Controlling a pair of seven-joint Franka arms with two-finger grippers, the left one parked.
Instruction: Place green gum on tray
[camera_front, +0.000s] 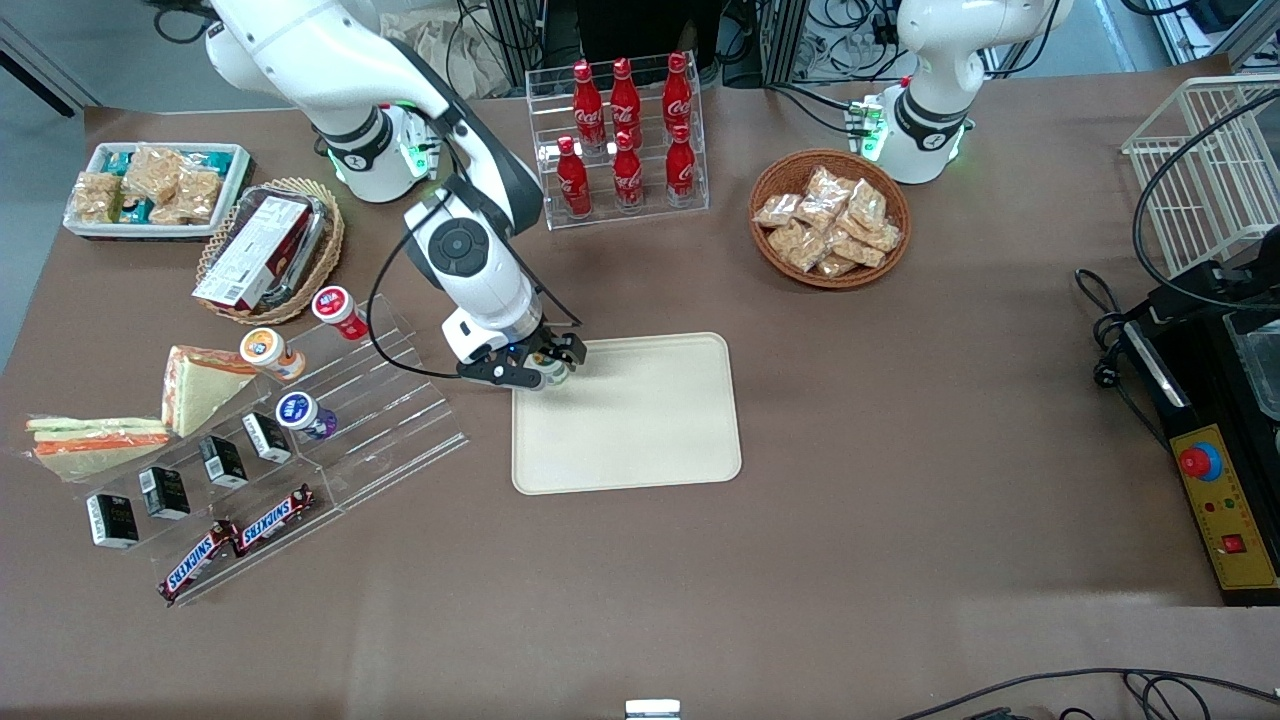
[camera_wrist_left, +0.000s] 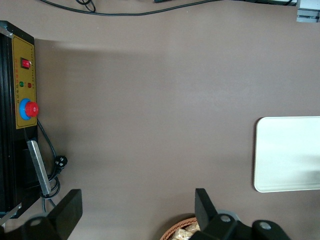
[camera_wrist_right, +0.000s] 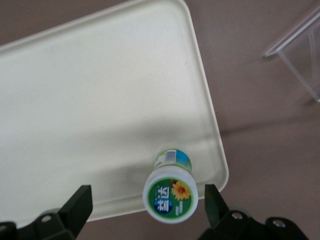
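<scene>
1 round green gum (camera_wrist_right: 170, 195) between open pincer (camera_wrist_right: 145, 205) fingers, on smooth tray (camera_wrist_right: 100, 100)

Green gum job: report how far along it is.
Done: the green gum stands on the tray, just inside a corner by the rim. In hand: the gripper is open, with a gap between each finger and the bottle. Left: lift the gripper away from the tray.
</scene>
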